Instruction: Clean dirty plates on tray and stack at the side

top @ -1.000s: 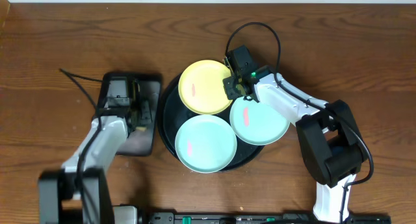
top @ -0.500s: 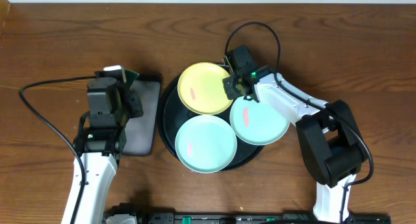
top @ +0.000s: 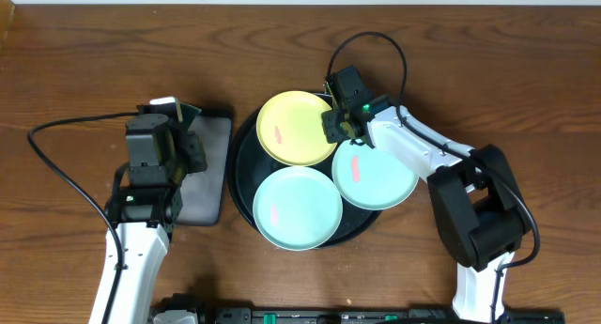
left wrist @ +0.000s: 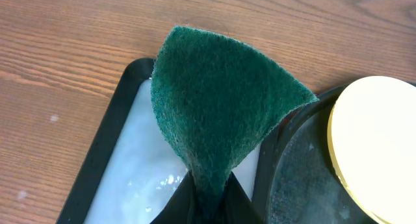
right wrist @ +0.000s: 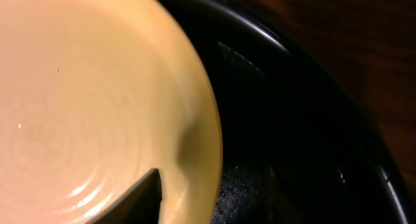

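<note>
Three plates lie on the round black tray [top: 240, 174]: a yellow plate [top: 293, 127] at the back, a mint plate [top: 298, 208] in front and a second mint plate [top: 376, 176] at the right, each with a reddish smear. My right gripper [top: 335, 127] sits at the yellow plate's right rim. In the right wrist view the gripper [right wrist: 214, 188] stands open astride that rim [right wrist: 207, 133], one finger [right wrist: 133, 201] over the plate's inside. My left gripper [left wrist: 208, 201] is shut on a green sponge [left wrist: 218, 100], which hangs above the rectangular tray.
The small rectangular black tray [top: 208, 178] lies left of the round tray, and whitish soapy liquid [left wrist: 130, 165] covers its floor. Bare wooden table [top: 507, 70] surrounds both trays. The left arm's cable [top: 56, 141] loops over the table at the left.
The left arm has risen from the rectangular tray with the sponge and has held still for the last half second. The right arm stays at the yellow plate's rim.
</note>
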Robot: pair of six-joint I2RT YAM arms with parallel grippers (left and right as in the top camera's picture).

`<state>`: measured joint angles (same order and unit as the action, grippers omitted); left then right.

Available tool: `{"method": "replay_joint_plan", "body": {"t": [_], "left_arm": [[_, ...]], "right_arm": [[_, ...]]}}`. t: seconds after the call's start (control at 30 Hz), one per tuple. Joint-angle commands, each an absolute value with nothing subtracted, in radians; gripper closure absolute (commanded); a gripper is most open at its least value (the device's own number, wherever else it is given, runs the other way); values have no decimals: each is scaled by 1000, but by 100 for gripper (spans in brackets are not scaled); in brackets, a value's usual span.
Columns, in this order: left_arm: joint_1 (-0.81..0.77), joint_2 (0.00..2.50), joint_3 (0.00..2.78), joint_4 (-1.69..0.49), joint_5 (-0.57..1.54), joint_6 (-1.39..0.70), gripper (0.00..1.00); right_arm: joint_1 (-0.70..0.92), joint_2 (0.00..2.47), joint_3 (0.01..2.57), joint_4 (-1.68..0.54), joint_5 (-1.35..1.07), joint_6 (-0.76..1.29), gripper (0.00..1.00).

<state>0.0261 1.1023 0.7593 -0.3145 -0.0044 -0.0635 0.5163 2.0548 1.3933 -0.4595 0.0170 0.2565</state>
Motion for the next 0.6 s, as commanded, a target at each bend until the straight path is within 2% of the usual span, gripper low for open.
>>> {"method": "replay_joint_plan", "body": {"t": [0.0, 0.07, 0.13, 0.2, 0.57], "left_arm": [[27, 1099, 758, -312, -12, -65, 93], [27, 1106, 757, -313, -12, -65, 93], [27, 1116, 757, -315, -12, -65, 93], [27, 1124, 757, -316, -12, -65, 93], [27, 1128, 757, -327, -11, -81, 93]], "right_arm": [[524, 2051, 1397, -461, 18, 268, 38], [525, 2051, 1397, -460, 18, 268, 30], [525, 2051, 1397, -461, 18, 268, 12], [525, 2051, 1397, -461, 18, 268, 1], [525, 2051, 1397, -461, 18, 269, 1]]}}
